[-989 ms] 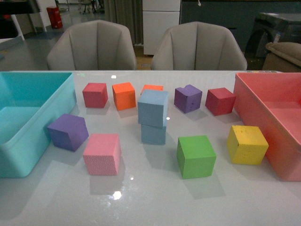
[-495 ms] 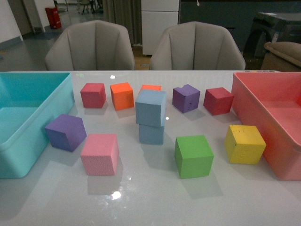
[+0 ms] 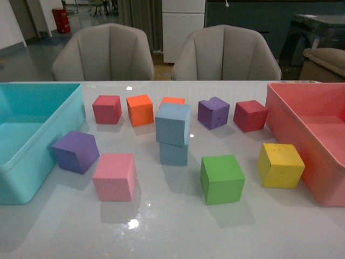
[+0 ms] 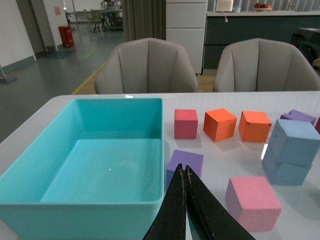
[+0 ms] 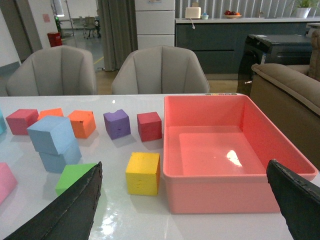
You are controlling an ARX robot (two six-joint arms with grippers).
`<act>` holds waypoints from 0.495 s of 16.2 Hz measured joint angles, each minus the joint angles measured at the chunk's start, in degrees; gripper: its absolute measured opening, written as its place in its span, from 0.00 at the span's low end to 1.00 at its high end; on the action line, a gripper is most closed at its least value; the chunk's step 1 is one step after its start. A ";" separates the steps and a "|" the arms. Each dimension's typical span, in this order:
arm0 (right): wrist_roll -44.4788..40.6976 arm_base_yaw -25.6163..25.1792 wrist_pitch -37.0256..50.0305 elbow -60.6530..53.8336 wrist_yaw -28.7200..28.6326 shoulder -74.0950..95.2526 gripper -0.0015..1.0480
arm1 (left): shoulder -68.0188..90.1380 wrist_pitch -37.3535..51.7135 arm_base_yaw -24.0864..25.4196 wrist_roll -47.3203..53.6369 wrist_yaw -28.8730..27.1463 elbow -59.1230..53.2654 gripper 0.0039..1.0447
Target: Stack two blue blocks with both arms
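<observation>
1. Two blue blocks stand stacked near the middle of the worktop [image 3: 172,226]: the paler blue block [image 3: 173,123] sits on top of the duller blue block [image 3: 173,153], turned a little and overhanging it toward the left.
2. Both wrist views show the same pair, the top cube [image 4: 294,141] resting on the lower cube [image 4: 282,172], with no fingers touching either.
3. Behind the stack lies an orange block [image 3: 173,100], partly hidden; a second orange block [image 3: 140,109] and a red block [image 3: 107,109] sit further left in that back row.
4. Right of the stack in the back row are a purple block [image 3: 213,113] and a dark red block [image 3: 250,115].
5. Nearer the front, a pink block [image 3: 114,176] lies left of the stack and a green block [image 3: 222,178] right of it; a yellow block [image 3: 280,165] sits just beside the pink bin [image 3: 302,135].
6. Another purple block [image 3: 75,151] lies tilted, close to the turquoise bin [image 3: 21,183] at the left edge.
7. Left fingers [image 4: 185,172] are pressed together with nothing between them, over the near edge by the turquoise bin.
8. Right fingers [image 5: 75,210] are spread wide apart, one at each lower corner of the view, holding nothing.
9. Two grey chairs [image 3: 108,54] stand beyond the worktop.
</observation>
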 joint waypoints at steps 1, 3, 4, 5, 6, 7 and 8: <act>0.00 0.00 0.00 0.00 0.00 0.00 0.94 | -2.05 -2.16 0.00 0.00 0.04 -0.61 0.01; 0.00 0.00 0.00 0.00 0.00 0.00 0.94 | -5.95 -5.57 -0.07 0.02 0.04 -1.38 0.01; 0.00 0.00 0.00 0.00 0.00 0.00 0.94 | -8.11 -7.06 -0.07 0.00 0.04 -1.53 0.01; 0.00 0.00 0.00 0.00 0.00 0.00 0.94 | -10.14 -8.94 -0.07 0.02 0.04 -1.57 0.01; 0.00 0.00 0.00 0.00 0.00 0.00 0.94 | -12.11 -10.82 -0.07 0.02 0.04 -1.60 0.01; 0.00 0.00 0.00 0.00 0.00 0.00 0.94 | -14.01 -12.63 -0.07 0.02 0.04 -1.62 0.01; 0.00 0.00 0.00 0.00 0.00 0.00 0.94 | -16.00 -14.29 -0.07 0.02 0.04 -1.62 0.01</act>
